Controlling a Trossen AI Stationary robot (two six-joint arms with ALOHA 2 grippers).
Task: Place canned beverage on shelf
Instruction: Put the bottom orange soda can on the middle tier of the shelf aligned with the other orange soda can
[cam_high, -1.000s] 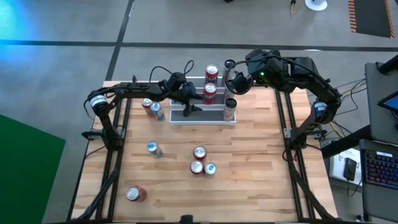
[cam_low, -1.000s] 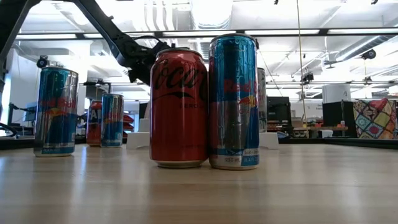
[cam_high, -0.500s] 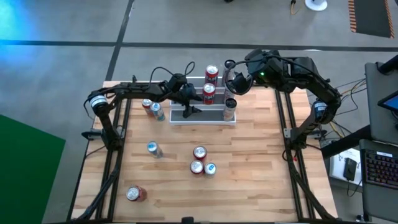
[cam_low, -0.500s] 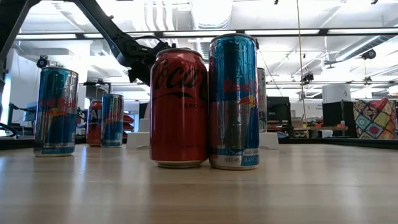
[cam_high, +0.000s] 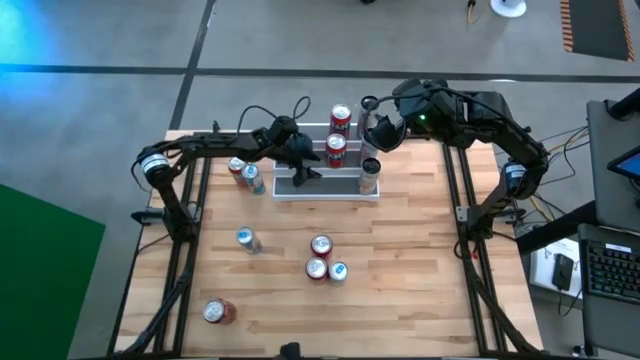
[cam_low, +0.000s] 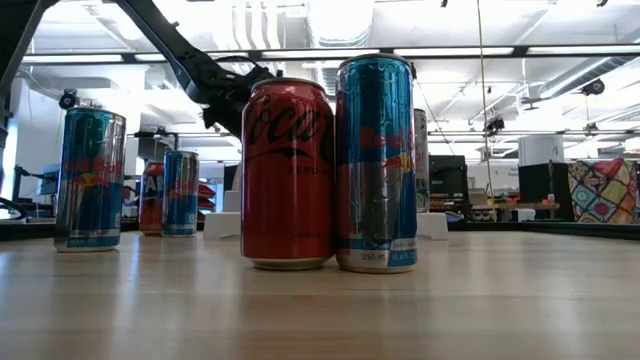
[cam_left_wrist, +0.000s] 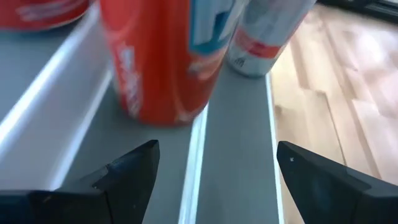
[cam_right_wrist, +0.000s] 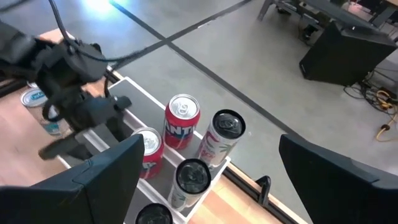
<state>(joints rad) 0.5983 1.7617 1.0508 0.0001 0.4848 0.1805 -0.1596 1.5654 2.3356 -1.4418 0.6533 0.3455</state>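
The shelf (cam_high: 328, 172), a white-edged rack with grey treads (cam_left_wrist: 233, 155), stands at the table's far middle. Several cans stand on its steps: two red ones (cam_high: 341, 118) (cam_high: 336, 149) and slim ones at its right end (cam_high: 369, 176). My left gripper (cam_high: 304, 170) is open and empty over the shelf's left part. In the left wrist view (cam_left_wrist: 214, 171) its fingers stand apart, short of a red can (cam_left_wrist: 161, 56) on a step. My right gripper (cam_high: 384, 128) is open and empty above the shelf's right end, looking down on the cans (cam_right_wrist: 182, 121).
Loose cans stand on the wooden table: two left of the shelf (cam_high: 245, 174), one blue (cam_high: 248, 240), a cluster of three at the middle (cam_high: 322, 260), and a red one (cam_high: 216, 311) near the front left. The low view shows a red can (cam_low: 288, 170) and a blue can (cam_low: 376, 160) close up.
My left gripper has shifted a little sideways over the shelf's left part, still open. The cans have not moved.
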